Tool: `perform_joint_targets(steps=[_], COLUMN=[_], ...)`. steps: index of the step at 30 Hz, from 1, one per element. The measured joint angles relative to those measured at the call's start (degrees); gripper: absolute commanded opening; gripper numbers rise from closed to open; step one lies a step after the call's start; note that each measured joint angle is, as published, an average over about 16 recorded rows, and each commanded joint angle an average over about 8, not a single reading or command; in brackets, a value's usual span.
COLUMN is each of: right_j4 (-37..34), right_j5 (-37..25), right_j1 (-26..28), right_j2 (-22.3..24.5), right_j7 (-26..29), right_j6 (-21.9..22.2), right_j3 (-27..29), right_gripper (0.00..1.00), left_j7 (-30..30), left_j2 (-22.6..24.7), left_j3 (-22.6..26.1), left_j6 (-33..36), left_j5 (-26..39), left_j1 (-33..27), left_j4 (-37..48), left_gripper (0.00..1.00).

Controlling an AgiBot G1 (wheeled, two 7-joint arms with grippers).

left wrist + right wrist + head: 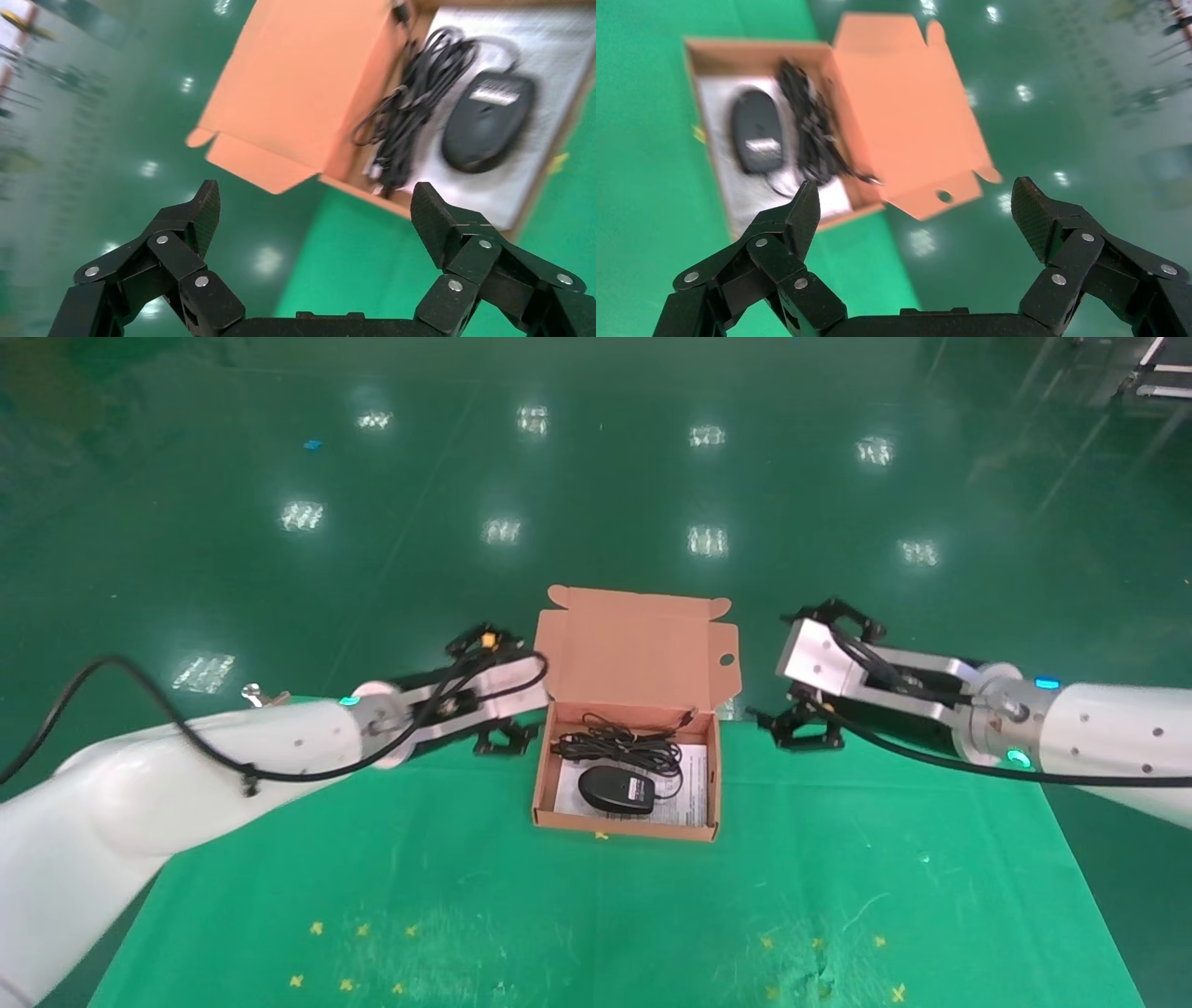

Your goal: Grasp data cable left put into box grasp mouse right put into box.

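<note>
The salmon-orange box [545, 775] stands open at the far middle of the green table, its flap lid [633, 649] folded back behind it. Inside lie the black data cable bundle [619, 747] toward the back and the black mouse [616, 789] with its pale-and-red label in front, on a white sheet. My left gripper [507, 738] is open and empty just left of the box. My right gripper [805, 728] is open and empty to the box's right. The box [295, 91], cable [411, 105] and mouse [488, 119] show in the left wrist view, and the box [912, 112], cable [810, 126] and mouse [756, 130] in the right wrist view.
The green table cover [596, 915] carries small yellow cross marks near the front. Its far edge runs just behind the box, with glossy dark green floor [596, 477] beyond. Both arms reach in from the sides.
</note>
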Motion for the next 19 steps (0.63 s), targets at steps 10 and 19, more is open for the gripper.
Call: perform_joint_targets(steps=[10,19], right_j4=[1.7,2.7], right_j5=[11.3,17.5], right_j1=[-4.3,-6.6], right_j2=[2.6,4.1], right_j7=[0.1,0.1], right_j6=[-9.9,-15.3], right_j3=[6.5,10.0], right_gripper=[1.0,1.0], left_j7=[-0.5,-0.8], left_j2=[-7.0,-10.8], left_j3=[-8.5,-13.1], left_j6=[12.6,19.5], left_j5=[-13.2,-20.4], left_j1=[4.4,6.8], left_j4=[-5.3,-8.2], left_gripper=[1.0,1.0])
